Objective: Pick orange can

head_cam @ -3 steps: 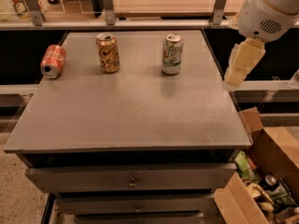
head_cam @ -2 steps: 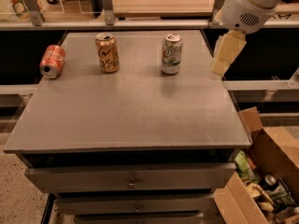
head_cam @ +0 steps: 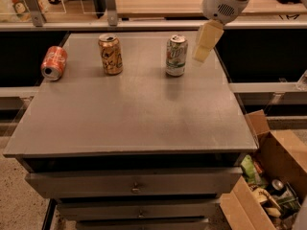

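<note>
Nearest the camera, well below and in front of the pincer (head_cam: 203,46), are the drawer fronts (head_cam: 134,186) of the desk (head_cam: 129,114). An open cardboard box (head_cam: 283,162) of mixed clutter stands on the floor at the desk's right corner, clear of any reach path. The broad bare middle of the desk lies between these and the pincer. The cans are lined up along the far part of the top, probably spread out so each can be approached alone. The pincer hangs from the white arm (head_cam: 223,1) above the far right part of the desk, pointing downward. I cannot tell how far open it is, and it grips nothing, since all three cans rest on the desk. Just beside it, on its camera-left, a green-and-white can (head_cam: 176,55) stands upright. The orange can (head_cam: 110,54), upright with its silver top showing, stands farther to that side, beyond the green one. So the reach probably must pass over or around the green one. Farthest from the pincer, a red-orange can (head_cam: 53,63) lies on its side near the left edge.
</note>
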`<state>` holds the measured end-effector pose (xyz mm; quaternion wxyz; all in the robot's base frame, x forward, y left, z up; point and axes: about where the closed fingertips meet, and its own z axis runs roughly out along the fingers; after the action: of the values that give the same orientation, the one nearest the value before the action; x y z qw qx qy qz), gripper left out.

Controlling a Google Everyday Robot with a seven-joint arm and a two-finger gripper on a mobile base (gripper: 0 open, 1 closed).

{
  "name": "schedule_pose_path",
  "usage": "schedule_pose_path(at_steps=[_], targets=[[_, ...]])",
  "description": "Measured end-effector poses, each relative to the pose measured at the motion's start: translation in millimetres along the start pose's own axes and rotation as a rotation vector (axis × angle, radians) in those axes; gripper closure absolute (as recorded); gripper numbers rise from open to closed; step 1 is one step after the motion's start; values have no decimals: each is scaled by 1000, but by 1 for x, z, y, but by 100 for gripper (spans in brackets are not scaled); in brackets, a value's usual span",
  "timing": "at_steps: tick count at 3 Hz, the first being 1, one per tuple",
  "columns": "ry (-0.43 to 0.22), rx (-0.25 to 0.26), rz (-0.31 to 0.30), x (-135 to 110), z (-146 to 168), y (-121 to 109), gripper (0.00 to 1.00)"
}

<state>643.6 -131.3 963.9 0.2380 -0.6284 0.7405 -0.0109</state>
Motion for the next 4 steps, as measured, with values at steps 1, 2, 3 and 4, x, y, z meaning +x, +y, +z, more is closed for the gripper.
schedule_pose_path(at_steps=[1, 2, 3, 4], targets=[[-58, 0, -24, -28, 13, -15, 0], [-119, -13, -53, -61, 28, -22, 0], [-169, -52, -89, -94, 48, -20, 0], [-201, -101, -103, -116, 73, -17, 0]])
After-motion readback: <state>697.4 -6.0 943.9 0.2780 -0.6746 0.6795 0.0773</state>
